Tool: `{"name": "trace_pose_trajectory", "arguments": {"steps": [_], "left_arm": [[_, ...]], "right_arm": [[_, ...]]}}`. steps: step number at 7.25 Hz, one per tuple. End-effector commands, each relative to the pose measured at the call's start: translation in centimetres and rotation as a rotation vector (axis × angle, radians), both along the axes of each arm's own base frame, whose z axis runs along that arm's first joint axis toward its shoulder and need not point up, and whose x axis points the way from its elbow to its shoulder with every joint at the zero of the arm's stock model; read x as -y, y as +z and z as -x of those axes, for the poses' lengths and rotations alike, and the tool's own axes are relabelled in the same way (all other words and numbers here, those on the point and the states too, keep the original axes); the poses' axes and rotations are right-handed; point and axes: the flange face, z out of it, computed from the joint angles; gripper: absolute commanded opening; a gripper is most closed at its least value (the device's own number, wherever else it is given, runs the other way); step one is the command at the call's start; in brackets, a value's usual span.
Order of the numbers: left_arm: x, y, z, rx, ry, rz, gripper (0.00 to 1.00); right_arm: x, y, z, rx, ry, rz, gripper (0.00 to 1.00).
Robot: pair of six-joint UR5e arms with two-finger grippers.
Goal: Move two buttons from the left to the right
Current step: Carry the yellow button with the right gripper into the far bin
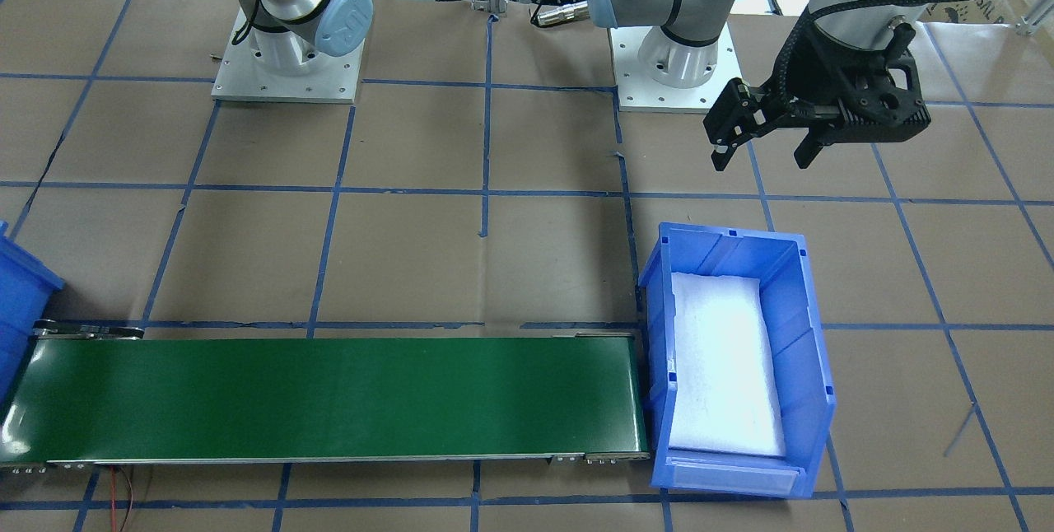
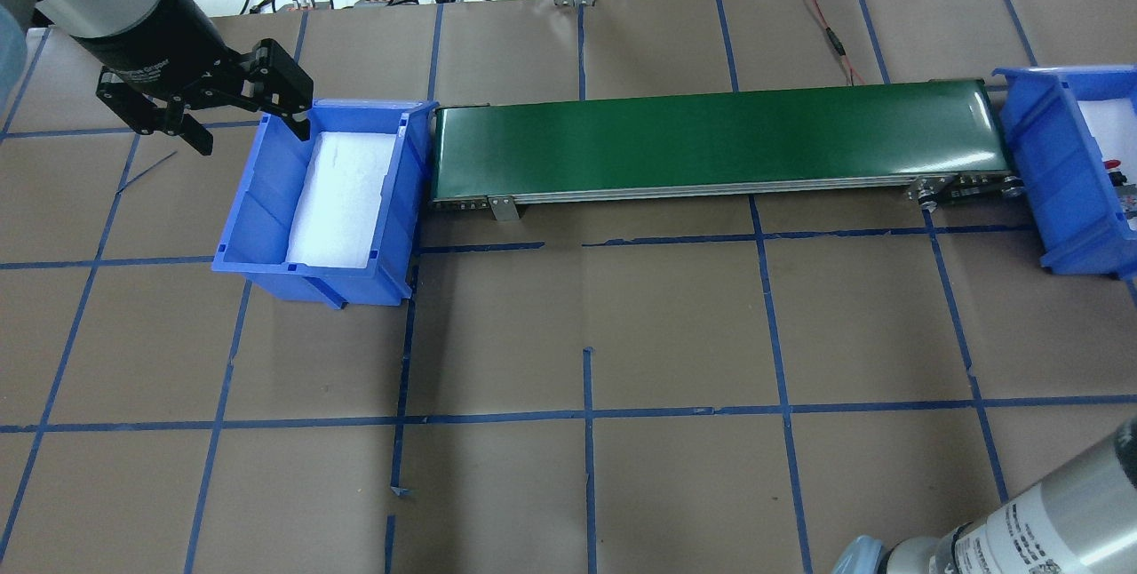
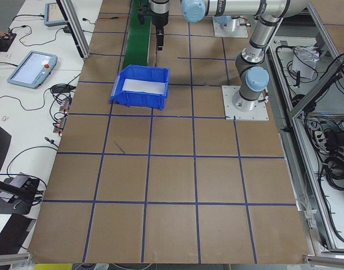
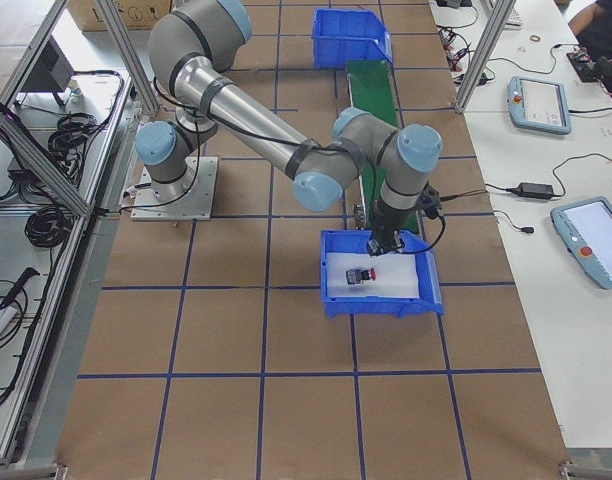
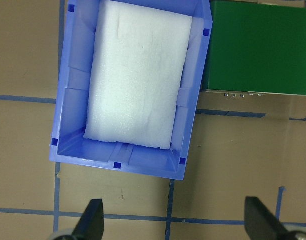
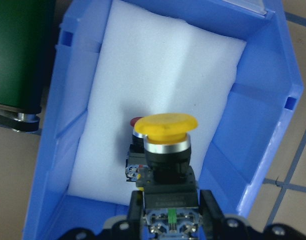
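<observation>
only a "ur" logo reads, on the right arm's blue joint cap (image 1: 344, 19).

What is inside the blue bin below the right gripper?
The bin holds a white foam pad with the red button on it. The yellow button, held by the right gripper, covers part of the red one and a little of the foam beneath.

Bright, even light; soft shadows.
</observation>
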Motion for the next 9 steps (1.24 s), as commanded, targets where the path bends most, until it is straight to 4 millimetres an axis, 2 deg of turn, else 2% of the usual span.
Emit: {"name": "trace_pose_trajectory", "arguments": {"steps": [1, 3, 4, 7, 9], "left_arm": [[0.0, 0.1, 0.0, -0.001, 0.001, 0.001, 1.0], [-0.1, 0.0, 0.0, -0.003, 0.001, -0.006, 1.0], [0.4, -0.5, 0.2, -0.014, -0.004, -0.009, 1.0], [0.8, -1.1, -0.1, -0.008, -0.008, -0.022, 1.0], [0.9, -1.7, -0.2, -0.007, -0.042, -0.032, 1.0]], "right_arm": [[0.6, -5.1, 1.5, 0.041, -0.006, -0.01, 0.1], [-0.5, -8.4, 0.1, 0.09, -0.122, -0.034, 0.11], [-0.4, -8.8, 0.2, 0.065, -0.138, 0.0, 0.11], [0.8, -5.9, 0.7, 0.024, -0.142, 0.057, 0.11], [1.3, -5.6, 0.8, 0.018, -0.172, 0.067, 0.1]]}}
